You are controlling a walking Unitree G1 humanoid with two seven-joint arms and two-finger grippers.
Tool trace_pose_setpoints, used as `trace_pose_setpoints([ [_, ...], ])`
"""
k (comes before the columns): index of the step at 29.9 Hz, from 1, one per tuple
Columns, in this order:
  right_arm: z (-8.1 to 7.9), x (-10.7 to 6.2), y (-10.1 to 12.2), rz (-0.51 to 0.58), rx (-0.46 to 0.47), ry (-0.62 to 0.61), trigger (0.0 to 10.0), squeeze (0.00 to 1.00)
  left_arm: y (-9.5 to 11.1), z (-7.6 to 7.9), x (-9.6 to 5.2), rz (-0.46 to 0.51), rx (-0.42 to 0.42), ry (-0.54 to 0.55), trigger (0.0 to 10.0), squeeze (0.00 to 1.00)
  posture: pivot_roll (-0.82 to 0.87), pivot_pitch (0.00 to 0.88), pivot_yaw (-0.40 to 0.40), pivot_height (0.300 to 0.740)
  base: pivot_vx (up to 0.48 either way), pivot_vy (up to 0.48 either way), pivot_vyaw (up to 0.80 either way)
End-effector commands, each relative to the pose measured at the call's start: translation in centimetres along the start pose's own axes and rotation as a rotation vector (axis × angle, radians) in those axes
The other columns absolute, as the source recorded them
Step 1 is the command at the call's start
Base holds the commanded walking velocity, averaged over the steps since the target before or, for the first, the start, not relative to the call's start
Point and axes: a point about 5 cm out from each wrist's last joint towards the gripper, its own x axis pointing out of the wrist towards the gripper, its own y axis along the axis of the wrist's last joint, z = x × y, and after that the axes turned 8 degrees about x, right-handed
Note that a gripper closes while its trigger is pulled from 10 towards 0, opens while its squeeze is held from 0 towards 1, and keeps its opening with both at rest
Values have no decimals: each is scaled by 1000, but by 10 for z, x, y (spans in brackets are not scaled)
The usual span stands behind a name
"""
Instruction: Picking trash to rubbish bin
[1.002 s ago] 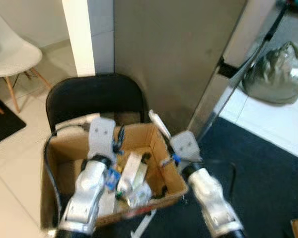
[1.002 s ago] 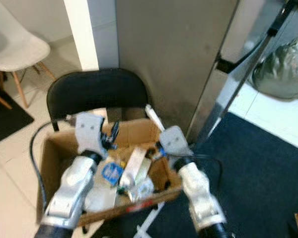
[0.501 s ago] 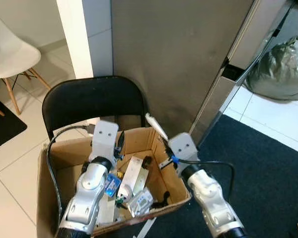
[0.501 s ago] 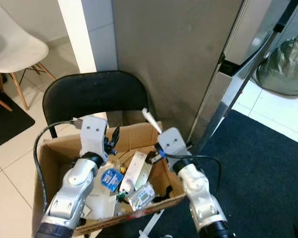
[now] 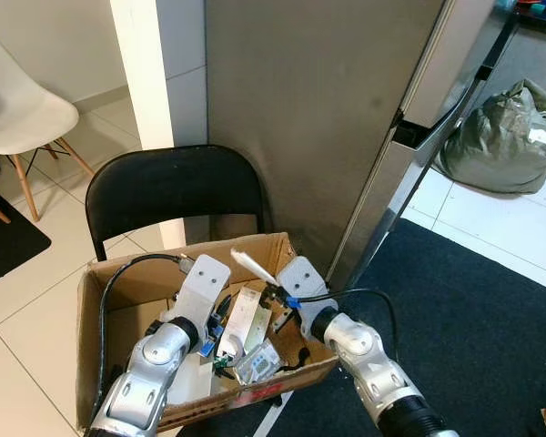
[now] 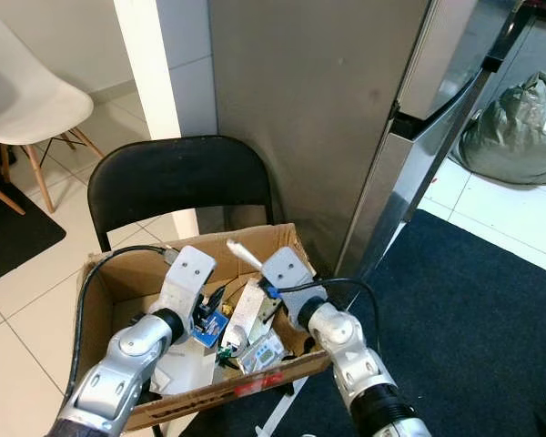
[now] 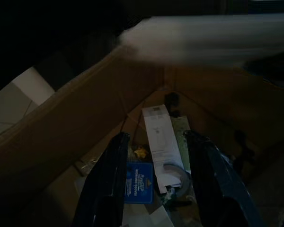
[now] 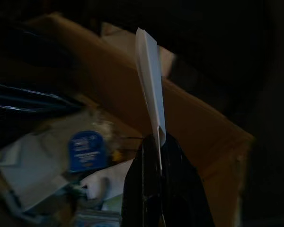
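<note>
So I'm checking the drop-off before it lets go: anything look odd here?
Only the bin: it is a cardboard box of litter sitting on a black chair. The right gripper is shut on a white strip above the box; the left gripper hangs open over the litter. Nothing is spilled.

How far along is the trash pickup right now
Several pieces already lie in the cardboard box. The right gripper pinches a white paper strip above the box. The left gripper hangs open over the trash. Left: releasing the strip into the box.
</note>
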Motion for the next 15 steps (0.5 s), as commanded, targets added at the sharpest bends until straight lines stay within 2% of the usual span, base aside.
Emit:
trace_pose_setpoints([
  [1,-6,2,-6,-28,5,41,10000,0,-4,5,-2,-23,6,-30,10000,0,36,104,-62,740,0,0,0],
  [8,-11,8,-5,-28,12,81,10000,0,-3,6,-3,-39,9,-46,10000,0,36,104,-62,740,0,0,0],
  [9,-11,10,-5,-23,21,78,10000,141,-3,7,-3,-41,10,-50,10000,0,36,104,-62,740,0,0,0],
  [10,-10,11,-5,-20,38,67,10000,1000,-3,7,-3,-43,11,-52,10000,0,36,104,-62,740,0,0,0],
  [13,-8,12,-2,-9,51,46,10000,1000,-3,9,-3,-45,12,-57,10000,0,39,105,-64,740,0,0,0],
  [14,-6,13,-1,-6,33,19,10000,941,-3,9,-3,-47,12,-60,10000,0,39,105,-64,740,0,0,0],
  [15,-6,13,-1,-6,33,19,10000,941,-3,9,-3,-47,12,-60,10000,0,39,105,-64,740,0,0,0],
])
